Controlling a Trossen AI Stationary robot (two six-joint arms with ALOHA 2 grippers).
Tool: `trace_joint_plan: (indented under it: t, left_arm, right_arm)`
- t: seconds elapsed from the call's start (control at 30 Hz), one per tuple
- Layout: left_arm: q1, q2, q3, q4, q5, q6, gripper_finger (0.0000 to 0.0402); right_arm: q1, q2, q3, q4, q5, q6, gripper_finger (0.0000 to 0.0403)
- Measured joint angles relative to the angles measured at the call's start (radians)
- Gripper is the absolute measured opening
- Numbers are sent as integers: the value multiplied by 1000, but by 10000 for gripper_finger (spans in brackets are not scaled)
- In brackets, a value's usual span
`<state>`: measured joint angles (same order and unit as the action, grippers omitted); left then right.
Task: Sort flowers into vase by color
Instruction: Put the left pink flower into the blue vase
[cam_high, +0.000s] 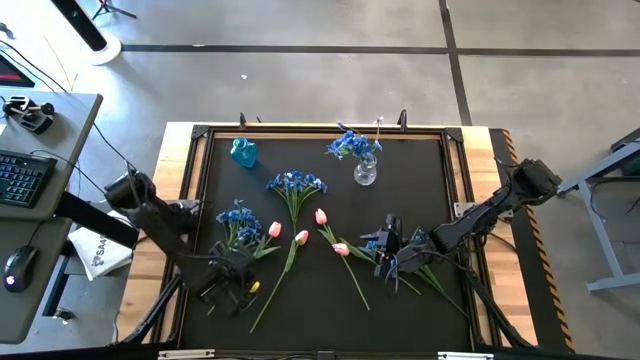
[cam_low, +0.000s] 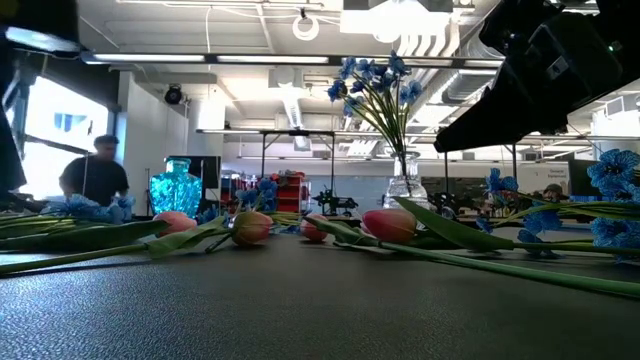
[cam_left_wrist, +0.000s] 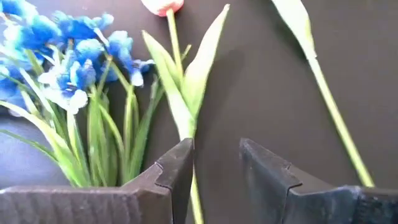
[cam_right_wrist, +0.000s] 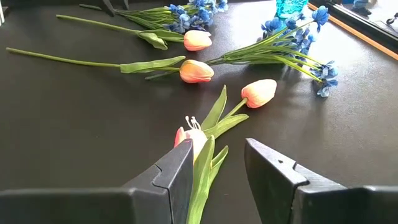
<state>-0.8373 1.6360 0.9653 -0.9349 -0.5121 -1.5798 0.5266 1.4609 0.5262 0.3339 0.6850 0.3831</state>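
Clear glass vase (cam_high: 365, 172): we see blue blossom bunch (cam_high: 351, 145) | turquoise glass vase (cam_high: 244, 153): contents unclear | left tool (cam_high: 233, 283), right tool (cam_high: 391, 258): part-open, holding nothing.

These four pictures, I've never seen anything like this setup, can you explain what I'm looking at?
Two robot arms work at a black table. One picture looks down from above, one looks level across the tabletop, and two come from cameras on the arms' wrists. Four pink tulips and blue bunches lie on the table. A clear vase at the back already holds blue flowers; a blue vase stands empty. The left claw is open over a tulip stem, and the right claw is open over another tulip. Neither holds anything.
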Motion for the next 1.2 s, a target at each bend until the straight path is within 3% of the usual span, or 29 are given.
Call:
trace_joint_plan:
  t: [0.3,0.63,0.97,1.2]
  left_arm:
    - [-28,0,-88,72,-33,-24,120]
    - [-27,0,-174,206,94,-15,115]
    - [-18,-5,-192,255,138,-32,11]
    - [-7,-52,-197,334,73,-55,2]
  right_arm:
    - [0,0,0,0,1,1,138]
    - [0,0,0,0,0,1,138]
    - [0,0,0,0,0,1,138]
    - [0,0,0,6,0,1,138]
